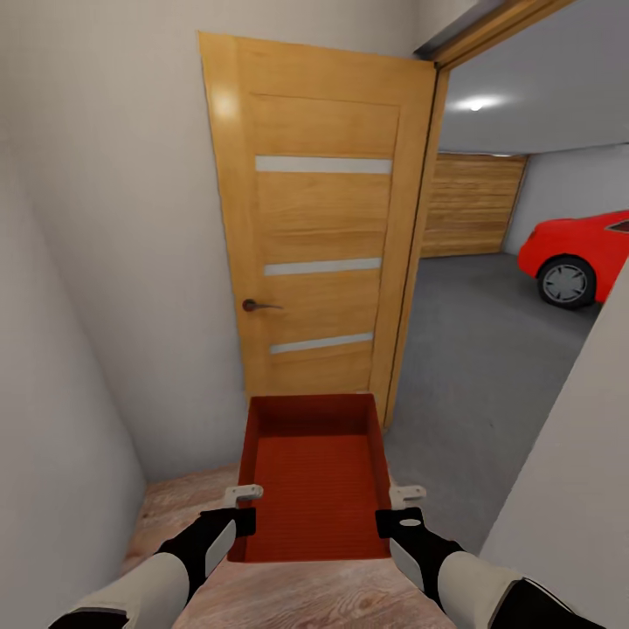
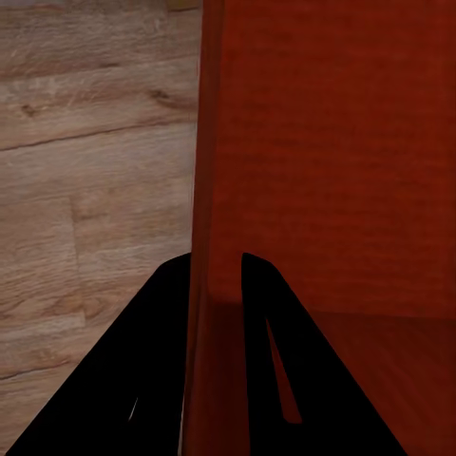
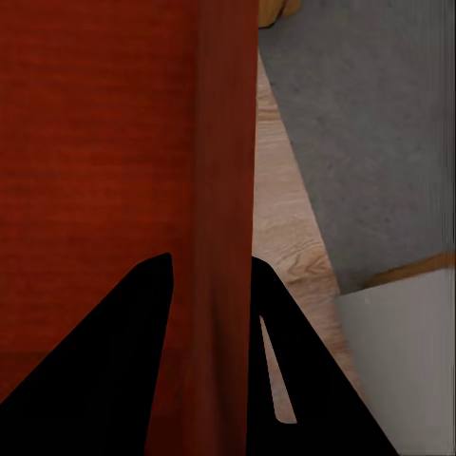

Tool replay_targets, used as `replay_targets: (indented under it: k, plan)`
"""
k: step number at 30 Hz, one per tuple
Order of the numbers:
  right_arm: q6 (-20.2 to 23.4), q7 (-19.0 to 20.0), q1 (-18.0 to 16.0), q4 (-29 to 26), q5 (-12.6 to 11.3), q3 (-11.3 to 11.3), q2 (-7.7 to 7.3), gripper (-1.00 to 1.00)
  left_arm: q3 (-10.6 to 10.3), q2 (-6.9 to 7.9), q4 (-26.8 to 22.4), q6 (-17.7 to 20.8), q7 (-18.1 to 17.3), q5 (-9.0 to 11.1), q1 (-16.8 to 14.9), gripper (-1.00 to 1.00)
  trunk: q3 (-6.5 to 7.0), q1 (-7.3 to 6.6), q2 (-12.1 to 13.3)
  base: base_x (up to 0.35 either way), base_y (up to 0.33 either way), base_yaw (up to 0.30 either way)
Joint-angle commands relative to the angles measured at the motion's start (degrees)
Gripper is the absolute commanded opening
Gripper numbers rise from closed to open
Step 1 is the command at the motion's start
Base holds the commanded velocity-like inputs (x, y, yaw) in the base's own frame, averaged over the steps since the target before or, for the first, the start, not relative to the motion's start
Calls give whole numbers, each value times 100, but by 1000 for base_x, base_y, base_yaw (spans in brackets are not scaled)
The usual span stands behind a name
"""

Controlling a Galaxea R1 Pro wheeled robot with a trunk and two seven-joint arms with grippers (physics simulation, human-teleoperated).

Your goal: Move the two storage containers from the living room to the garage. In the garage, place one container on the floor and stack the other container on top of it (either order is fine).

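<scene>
2 hands carry 1 storage container: my left hand pinches its left wall, my right hand its right wall, keeping it level. It hangs above wood planks, facing the open striped door, garage floor just beyond.

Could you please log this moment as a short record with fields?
held item: orange-red storage container, carried by both arms
left pincer: shut on the container's left wall
right pincer: shut on its right wall
underfoot: light wood plank floor
ahead: open wooden door with pale stripes
beyond doorway: dark grey garage floor, red car
</scene>
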Motion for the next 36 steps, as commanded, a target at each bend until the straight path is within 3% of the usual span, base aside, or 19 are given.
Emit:
replay_targets:
  k: [1, 28, 36]
  plan:
    - [4, -35, -4, 41, -126, 45, -1, -100, -12, 8, -39, 40, 66, -59, -4, -100, -13, 4, -14, 0, 0, -249]
    - [4, -35, -4, 41, -126, 45, -1, -100, -12, 8, -39, 43, 65, -59, -4, -100, -13, 4, -14, 202, 174, -249]
    - [4, -35, -4, 41, -126, 45, -13, -100, -12, 8, -39, 38, 65, -59, -4, -100, -13, 4, -14, 19, 15, -34]
